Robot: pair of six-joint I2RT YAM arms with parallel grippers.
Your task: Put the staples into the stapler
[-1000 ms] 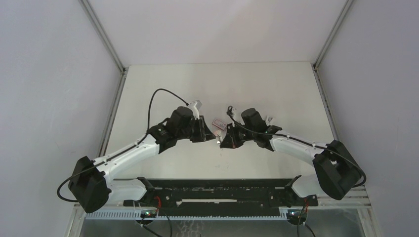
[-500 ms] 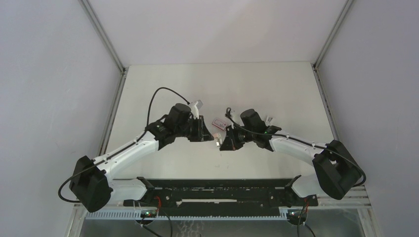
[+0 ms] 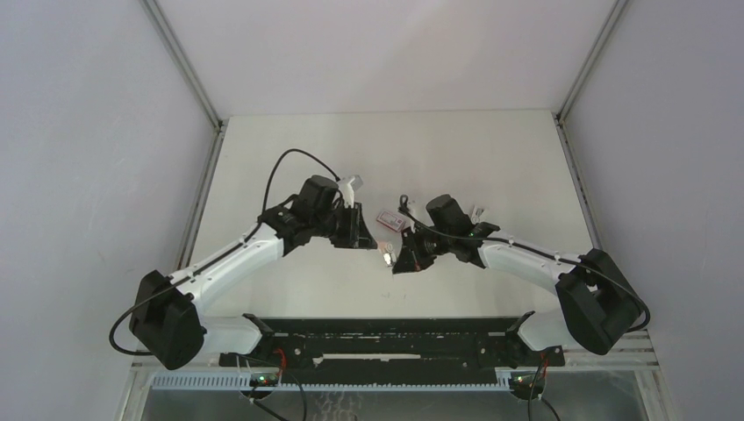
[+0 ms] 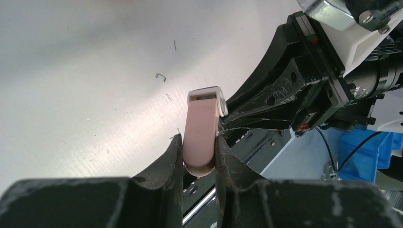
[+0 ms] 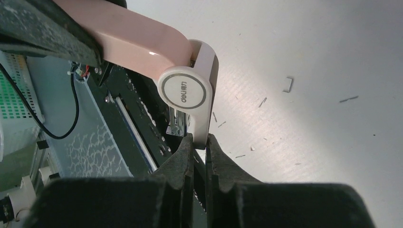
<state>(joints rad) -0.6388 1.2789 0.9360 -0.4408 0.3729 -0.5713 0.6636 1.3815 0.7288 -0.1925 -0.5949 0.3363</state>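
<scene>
Left gripper [image 4: 199, 145]: clenched on the pale pink plastic upper arm of the small pink-and-white stapler [image 4: 203, 124], which is held above the white table [image 3: 289, 158]. Flat pink-red rectangular box of staples [image 3: 392, 219]: lying on the table at 12 o'clock from the stapler, apart from both grippers. Right gripper [image 5: 198, 142]: pinching the stapler's white hinged part. Loose metal staples [image 5: 288, 84]: scattered on the table.

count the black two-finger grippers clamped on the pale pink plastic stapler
2. The left gripper pinches the rounded body of the pale pink plastic stapler; the right gripper pinches its white hinged end. No other gripper shows.
</scene>
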